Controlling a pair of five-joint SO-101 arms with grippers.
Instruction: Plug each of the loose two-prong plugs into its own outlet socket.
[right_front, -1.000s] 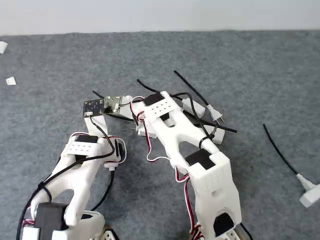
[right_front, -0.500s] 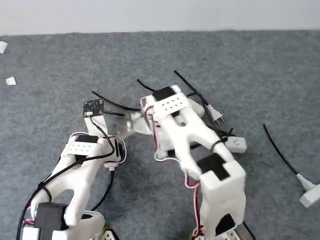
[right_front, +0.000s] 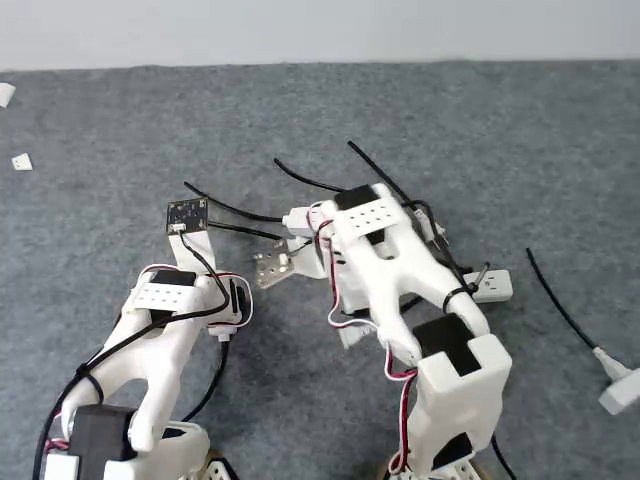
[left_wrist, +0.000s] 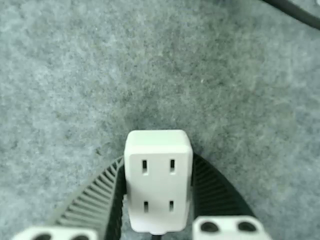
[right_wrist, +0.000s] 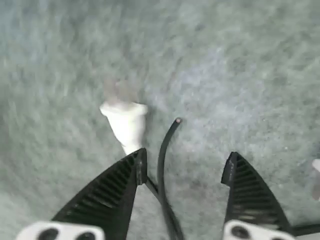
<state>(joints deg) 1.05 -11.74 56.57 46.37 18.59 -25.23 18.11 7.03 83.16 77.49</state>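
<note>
Left claw (left_wrist: 157, 161): closed on a white plastic two-outlet socket block (left_wrist: 158, 180). Its ribbed black fingers (left_wrist: 102, 192) press both sides of the block, and the slot face points at the wrist camera with all slots empty. The grey felt-covered table (left_wrist: 75, 65) lies beyond it.

Right claw (right_wrist: 184, 157): wide open, gripping nothing. A loose black cord end (right_wrist: 169, 137) lies in the gap, and I can't tell if it touches a finger. A white two-prong plug (right_wrist: 125, 127) sits just past one fingertip. Its prongs are blurred and point away from the claw, and its cord runs back under that finger.

Change over the last second:
- The white right arm (right_front: 400, 270) has swung from the table's middle toward the right edge, away from the left arm.
- The white left arm (right_front: 160, 320) hasn't moved.
- A second white socket block (right_front: 493, 286) has slid toward the right edge along with the right arm, probably dragged by tangled cords.
- Thin black cords (right_front: 235, 210) now lie exposed between the two arms.

Another white plug with a black cord (right_front: 615, 385) sits well apart, at the right edge.

Task read: nothing is plugged into the held socket yet. The right claw isn't lined up to take the plug by its white body. The stray cord in the gap could get pinched with the plug, and the tangle may keep dragging the second socket around.
</note>
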